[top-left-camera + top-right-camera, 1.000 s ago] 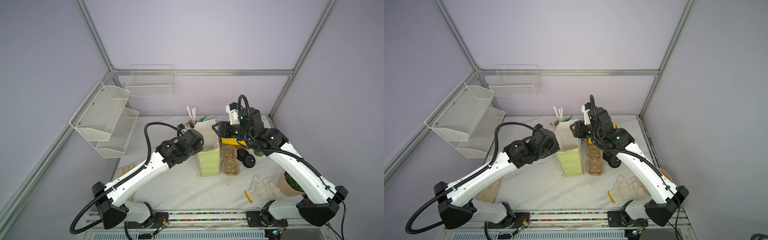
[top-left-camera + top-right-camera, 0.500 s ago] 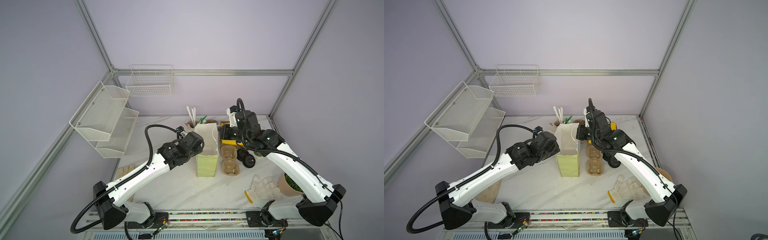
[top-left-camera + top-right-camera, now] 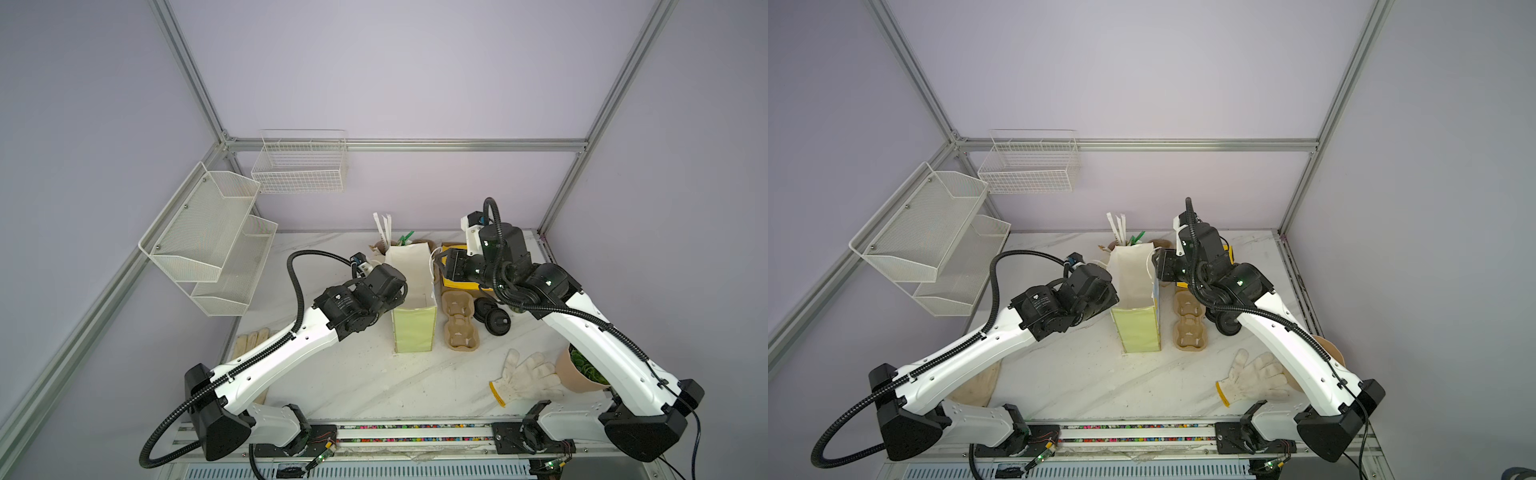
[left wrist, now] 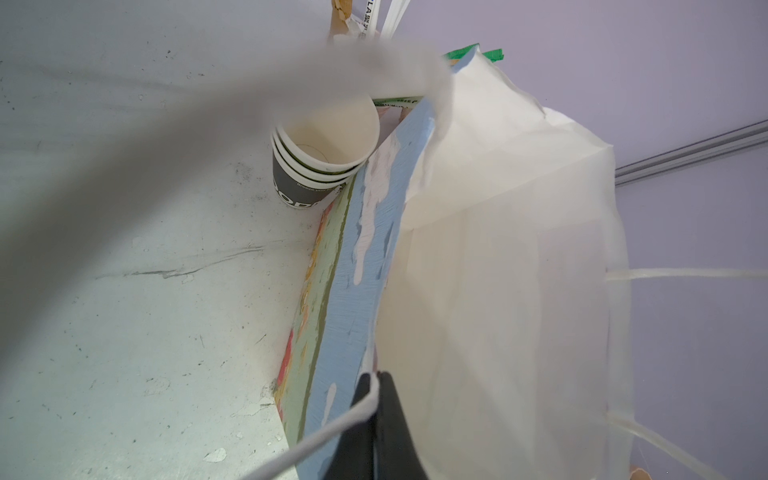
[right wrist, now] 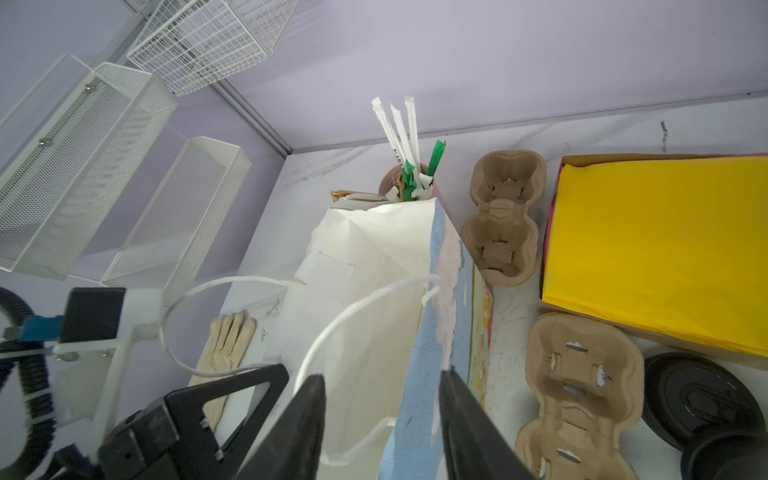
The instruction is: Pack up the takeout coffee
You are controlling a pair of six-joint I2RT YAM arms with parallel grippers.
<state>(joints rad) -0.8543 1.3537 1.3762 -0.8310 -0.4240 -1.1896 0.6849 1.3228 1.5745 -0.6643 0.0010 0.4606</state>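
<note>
The takeout coffee is out of view. A paper bag (image 3: pixel 413 328) (image 3: pixel 1136 328) stands upright with its mouth open, white inside and blue and yellow-green outside. My left gripper (image 4: pixel 376 379) is shut on the bag's near rim (image 4: pixel 353 332), with a white cord handle (image 4: pixel 332 428) caught between its tips. My right gripper (image 5: pixel 382 374) (image 3: pixel 446 266) is open and is beside and above the bag's right rim (image 5: pixel 428 353), at the white cord handle there. Nothing is held in it. The bag's bottom is hidden.
Nested black-sided cups (image 4: pixel 316 166) and a pinkish cup of wrapped straws (image 5: pixel 409 174) stand behind the bag. Pulp cup carriers (image 3: pixel 459 320), black lids (image 3: pixel 494 320) and a yellow-lined box (image 5: pixel 656 249) lie to its right. A white glove (image 3: pixel 525 376) and plant pot (image 3: pixel 582 372) sit front right.
The bag has straightened slightly and still stands upright with an open mouth. My right gripper has come down and back to the bag's right rim. The left gripper kept its hold.
</note>
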